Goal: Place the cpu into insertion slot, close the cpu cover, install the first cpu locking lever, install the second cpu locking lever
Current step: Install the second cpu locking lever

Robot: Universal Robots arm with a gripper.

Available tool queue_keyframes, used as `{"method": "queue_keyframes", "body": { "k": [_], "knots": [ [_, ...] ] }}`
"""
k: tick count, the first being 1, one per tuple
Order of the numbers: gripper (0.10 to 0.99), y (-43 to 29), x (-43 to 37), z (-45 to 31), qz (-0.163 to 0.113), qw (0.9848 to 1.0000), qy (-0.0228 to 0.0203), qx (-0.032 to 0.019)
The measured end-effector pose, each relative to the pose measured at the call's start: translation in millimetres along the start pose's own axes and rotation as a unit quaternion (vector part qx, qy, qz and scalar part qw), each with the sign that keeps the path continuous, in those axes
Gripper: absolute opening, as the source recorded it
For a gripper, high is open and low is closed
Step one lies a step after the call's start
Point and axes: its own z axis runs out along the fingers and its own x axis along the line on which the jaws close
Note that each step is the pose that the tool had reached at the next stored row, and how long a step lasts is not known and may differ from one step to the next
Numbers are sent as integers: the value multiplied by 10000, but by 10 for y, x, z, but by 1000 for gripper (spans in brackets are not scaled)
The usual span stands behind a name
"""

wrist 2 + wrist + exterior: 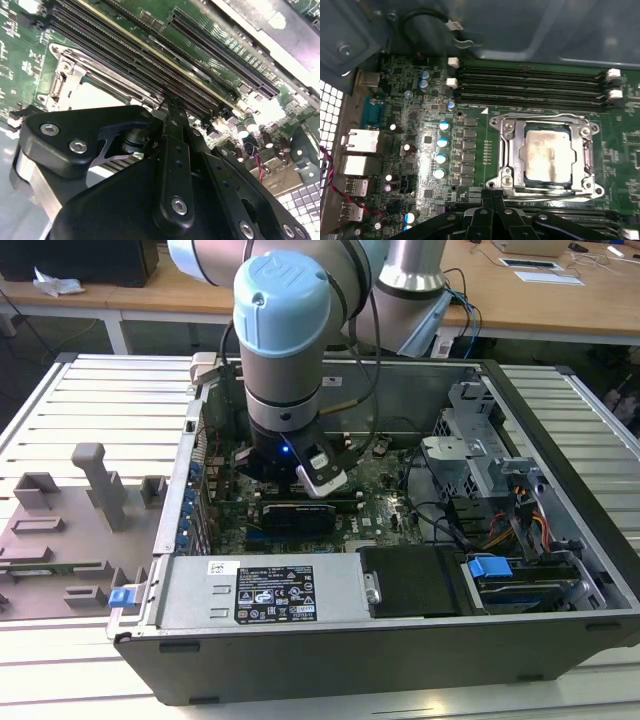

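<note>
Silver shows through the cover's window: the cpu sits in its socket, with the cover down over it, one of each. In the first wrist view the gripper, fingers pressed together and holding nothing, pokes at the socket's corner beside the cover's edge. A thin lever may run along that edge, though I can't be sure. Four memory slots lie on the socket's far side, long axis parallel to it.
</note>
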Motion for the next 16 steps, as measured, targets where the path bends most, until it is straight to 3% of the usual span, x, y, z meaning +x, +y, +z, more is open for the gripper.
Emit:
{"method": "queue_keyframes", "body": {
  "k": [11, 16],
  "knots": [
    [106, 85, -15, 65, -128, 9999, 26, -26],
    [106, 93, -15, 27, -139, 9999, 17, -38]
  ]
}}
